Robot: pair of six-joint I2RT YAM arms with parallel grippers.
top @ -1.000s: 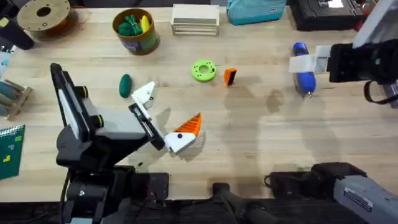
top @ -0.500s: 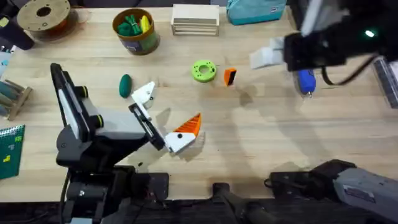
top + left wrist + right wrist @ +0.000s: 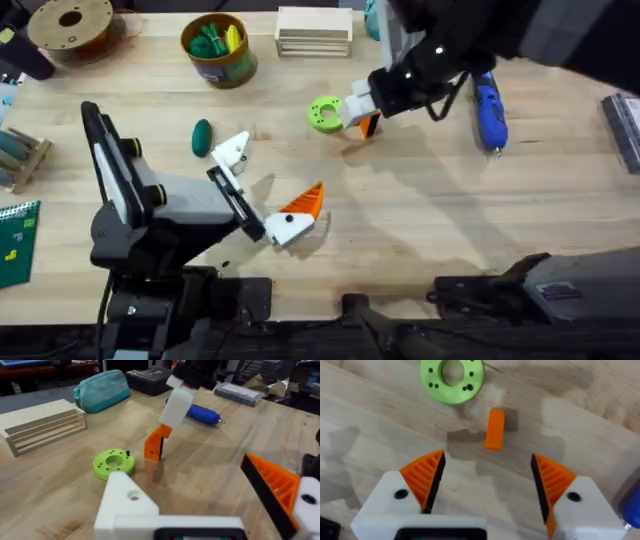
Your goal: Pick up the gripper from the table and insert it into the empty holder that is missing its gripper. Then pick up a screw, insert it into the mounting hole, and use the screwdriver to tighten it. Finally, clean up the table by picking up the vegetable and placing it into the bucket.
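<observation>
Right wrist view puts the right pincer (image 3: 487, 485) released, jaws spread wide, directly above the gripper (image 3: 495, 428), which lies on the surface (image 3: 580, 425) just ahead of the gap between the pads and not yet touched. Risk: the green disc (image 3: 452, 379) sits just beside the gripper, so if you drop off-centre a pad can clip it, or nudge the small wedge sideways out of the gap. It's light, so closing early likely flips it.

Left wrist view shows what the right wrist doesn't: the gripper stands up on end, and the bare white holder (image 3: 127, 505) waits beside its orange-tipped twin (image 3: 274, 487) on the released left pincer (image 3: 210, 495).

Overhead adds the screwdriver (image 3: 488, 108) behind the right arm, the vegetable (image 3: 202, 136) and bucket (image 3: 218, 50) well off to the far side.
</observation>
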